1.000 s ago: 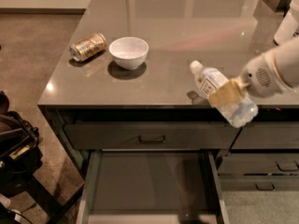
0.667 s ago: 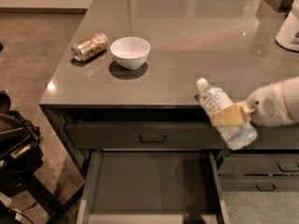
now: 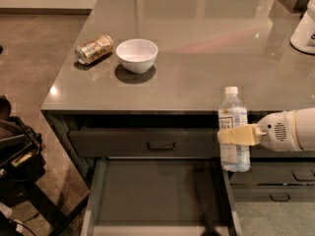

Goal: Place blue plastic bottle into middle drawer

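Note:
The blue plastic bottle (image 3: 233,117) is a clear bluish bottle with a white cap. It stands upright in the air in front of the counter's edge, above the right wall of the open middle drawer (image 3: 157,195). My gripper (image 3: 236,135) comes in from the right and is shut on the bottle around its label, its tan fingers (image 3: 239,135) across the front. The drawer is pulled out at the bottom of the view, with a plain dark grey floor and nothing in it.
A white bowl (image 3: 137,55) and a gold-brown can (image 3: 94,48) lying on its side sit on the grey counter (image 3: 206,43). A shut handled drawer front (image 3: 147,142) is above the open drawer. Narrower drawers (image 3: 275,186) are at the right. Dark gear (image 3: 15,151) stands at the left.
The gripper has moved down and forward off the counter with the bottle. The bottle has turned from tilted to upright and now hangs over the drawer's right edge.

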`<state>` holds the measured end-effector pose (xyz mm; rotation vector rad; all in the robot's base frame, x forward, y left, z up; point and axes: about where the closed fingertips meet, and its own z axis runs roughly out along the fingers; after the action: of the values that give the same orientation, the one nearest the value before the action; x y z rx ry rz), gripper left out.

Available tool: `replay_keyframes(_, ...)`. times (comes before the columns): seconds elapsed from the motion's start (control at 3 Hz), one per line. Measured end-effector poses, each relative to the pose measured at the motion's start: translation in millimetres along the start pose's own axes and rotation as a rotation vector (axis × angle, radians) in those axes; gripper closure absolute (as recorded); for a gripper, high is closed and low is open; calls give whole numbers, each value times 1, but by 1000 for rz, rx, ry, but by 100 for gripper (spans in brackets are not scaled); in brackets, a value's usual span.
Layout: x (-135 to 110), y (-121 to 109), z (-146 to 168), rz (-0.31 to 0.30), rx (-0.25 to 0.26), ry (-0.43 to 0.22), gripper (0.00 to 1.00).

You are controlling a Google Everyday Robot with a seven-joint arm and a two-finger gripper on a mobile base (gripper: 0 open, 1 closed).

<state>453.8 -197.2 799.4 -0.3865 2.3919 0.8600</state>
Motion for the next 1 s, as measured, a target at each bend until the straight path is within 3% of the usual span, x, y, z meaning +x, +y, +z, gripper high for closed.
replay_keyframes(0.33, 31, -1, 13, 50, -39, -15, 100)
replay_keyframes(0.67, 76, -9, 42, 138, -66, -21, 100)
replay_keyframes(1.0, 129, -32, 98, 212, -55, -27, 100)
